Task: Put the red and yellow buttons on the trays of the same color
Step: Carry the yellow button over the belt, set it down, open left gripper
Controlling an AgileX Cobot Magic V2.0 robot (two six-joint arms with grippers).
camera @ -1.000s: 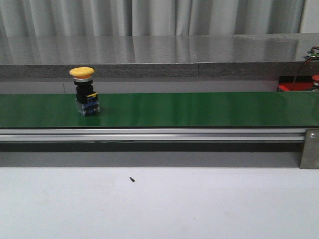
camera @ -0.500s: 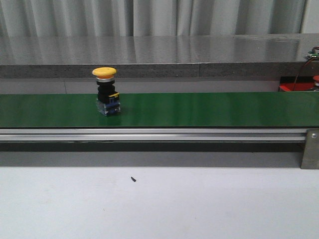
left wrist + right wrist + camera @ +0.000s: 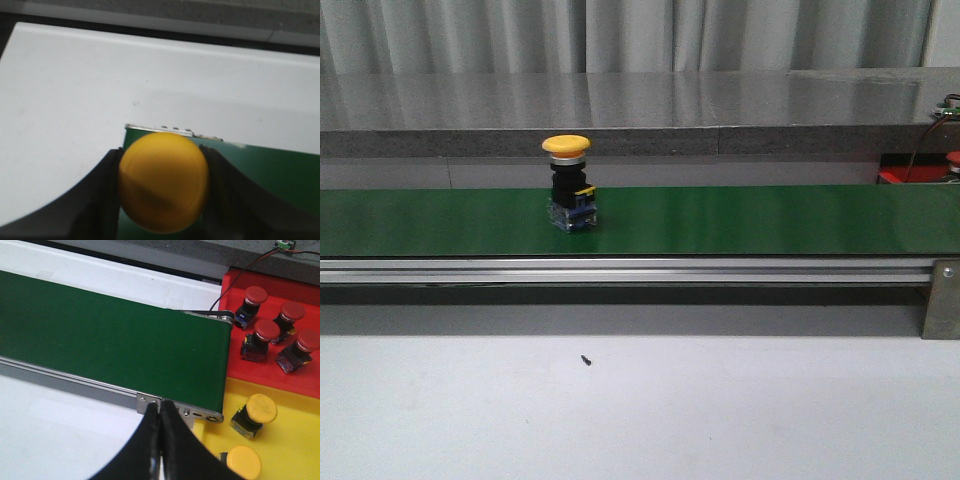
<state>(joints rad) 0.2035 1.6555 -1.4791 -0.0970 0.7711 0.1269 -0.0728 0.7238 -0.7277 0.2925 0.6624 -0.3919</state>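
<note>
The yellow mushroom-capped push-button (image 3: 568,195) is standing upright on the long dark green conveyor belt (image 3: 770,220), left of the belt's middle in the front view and well apart from the belt's right end. It is probably light and rigid. With its wide yellow domed cap (image 3: 566,146) over a narrower black body and a clear blue-tinted base, it is also likely top-heavy and easy to tip. The smooth rounded cap is likely offering a slippery hold, so the flatter black body just under the cap looks the safer place to take it, with the fingers squeezing from two opposite sides.

Just off the belt's right end, the bright red plastic tray (image 3: 250,375) is holding four red-capped buttons (image 3: 262,337). Beside it, the bright yellow plastic tray (image 3: 295,440) is holding two yellow-capped buttons (image 3: 255,412). That yellow tray is the belt button's proper destination.

The right gripper (image 3: 160,440) is hovering over the belt's near rail by that end, its fingers pressed together and holding nothing.

At the belt's other end, the left gripper (image 3: 162,195) is closing its dark fingers (image 3: 105,195) against either side of a second yellow button (image 3: 164,182), apparently gripping it above the belt
</note>
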